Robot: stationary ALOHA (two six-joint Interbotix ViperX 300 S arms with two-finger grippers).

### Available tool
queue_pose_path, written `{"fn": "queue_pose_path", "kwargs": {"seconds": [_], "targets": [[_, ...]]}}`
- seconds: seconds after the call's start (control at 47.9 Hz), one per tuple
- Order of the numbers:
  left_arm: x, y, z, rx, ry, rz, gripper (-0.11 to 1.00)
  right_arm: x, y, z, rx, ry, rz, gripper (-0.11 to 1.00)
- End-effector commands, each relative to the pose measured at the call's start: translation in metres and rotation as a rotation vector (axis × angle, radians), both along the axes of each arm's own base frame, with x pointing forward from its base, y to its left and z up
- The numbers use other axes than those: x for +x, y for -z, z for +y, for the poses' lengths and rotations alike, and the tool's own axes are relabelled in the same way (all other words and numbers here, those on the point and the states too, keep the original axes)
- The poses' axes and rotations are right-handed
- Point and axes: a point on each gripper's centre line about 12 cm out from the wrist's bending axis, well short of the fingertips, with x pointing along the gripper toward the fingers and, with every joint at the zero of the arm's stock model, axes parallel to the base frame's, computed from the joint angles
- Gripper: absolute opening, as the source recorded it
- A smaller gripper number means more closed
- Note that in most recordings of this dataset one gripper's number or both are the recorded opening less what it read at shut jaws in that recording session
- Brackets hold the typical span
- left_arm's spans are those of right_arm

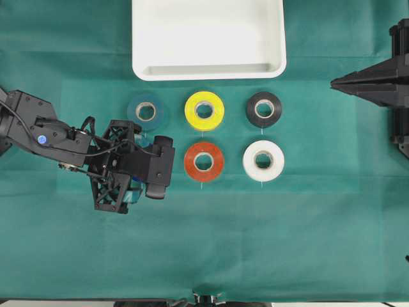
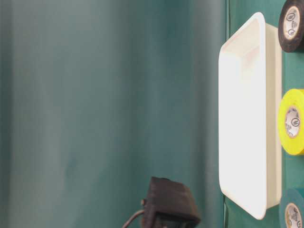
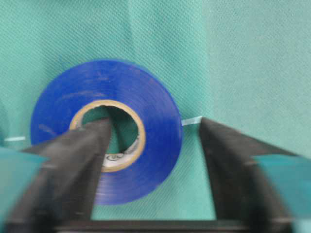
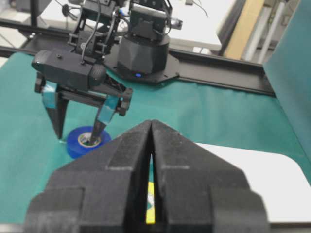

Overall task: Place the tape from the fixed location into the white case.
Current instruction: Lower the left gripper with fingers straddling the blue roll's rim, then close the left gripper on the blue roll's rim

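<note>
Royal-blue and lying flat on the green cloth of the table (image 1: 307, 243), the tape (image 3: 104, 131) sits at the left of your layout, almost hidden in the overhead view under the left end effector (image 3: 153, 145). Your left wrist camera shows one finger (image 3: 80, 160) reaching down into the pale core of the roll and the other standing outside the roll's wall with a strip of green cloth between them, so the jaws straddle one side of the ring but are not pressed onto it; you cannot call this a grip yet. The right wrist view confirms it: one finger planted in the core, the other outside the roll. The white case (image 1: 208, 38) lies at the far edge of the table, well apart from the tape, with the teal roll (image 1: 146, 110), yellow roll (image 1: 204, 110) and black roll (image 1: 263, 109) lined up just in front of it, and the red roll (image 1: 204, 161) and white roll (image 1: 263, 160) in the nearer row. Your right end effector (image 4: 151, 145) hangs off at the right side, its jaws clenched together on nothing.
</note>
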Motion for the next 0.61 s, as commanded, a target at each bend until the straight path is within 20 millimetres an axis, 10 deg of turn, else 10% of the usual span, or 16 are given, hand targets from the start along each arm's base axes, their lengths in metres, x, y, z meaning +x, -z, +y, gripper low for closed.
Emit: {"fn": "queue_pose_path", "kwargs": {"seconds": [0.0,0.146,0.585], "targets": [[0.001,-0.0041,-0.0007,-0.002,0.004,-0.014,0.56,0.0026,-0.012,-0.0003,-0.002,0.001,-0.029,0.0],[0.001,-0.0046,-0.0007,-0.002,0.004,-0.015,0.25,0.0023,-0.0123,-0.0003,-0.003,0.001,-0.031,0.0],[0.0028,-0.0068,-0.0012,-0.004,0.005,-0.023,0.25,0.0026,-0.012,-0.0003,-0.003,0.001,-0.029,0.0]]}}
